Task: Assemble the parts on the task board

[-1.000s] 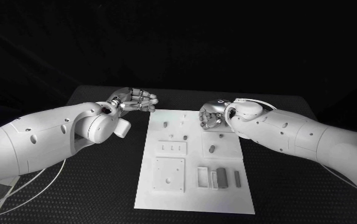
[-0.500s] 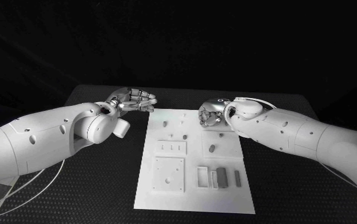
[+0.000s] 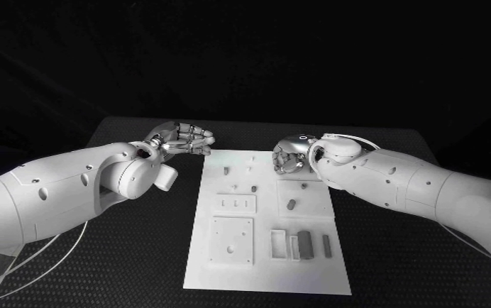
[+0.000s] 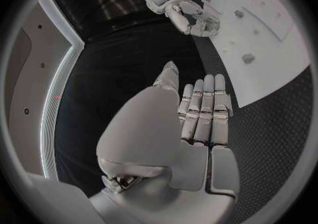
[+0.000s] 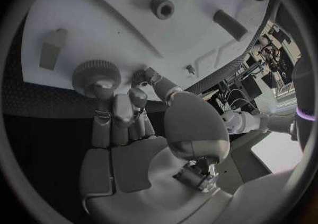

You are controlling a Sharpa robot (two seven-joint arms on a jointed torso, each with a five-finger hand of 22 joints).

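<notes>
At the middle of the black tabletop (image 3: 133,251) lies the task board (image 3: 268,265), a long white plate running away from the robot. Grey parts sit on it: small pegs (image 3: 226,171) toward the board's far end, an oval piece (image 3: 291,204) on a raised square near the board's centre, a row of upright blocks (image 3: 304,243) toward the near right corner, and a square plate (image 3: 232,239) with a hole near the board's near left side.

Right hand (image 3: 289,157) sits over the board's far right corner, fingers curled downward. In the right wrist view the fingertips (image 5: 100,88) rest on a round knurled part (image 5: 96,74) at the board's edge; the fingers appear to close on it, though the grip itself is partly hidden. Beyond it on the board: a ring-shaped part (image 5: 161,7), a dark cylinder (image 5: 230,24) lying flat, and a flat wedge-shaped piece (image 5: 52,49).

Left hand (image 3: 182,138) hovers over bare tabletop just beside the board's far left corner, not touching the board. The left wrist view shows its fingers (image 4: 205,108) straight and side by side, thumb apart, holding nothing.
</notes>
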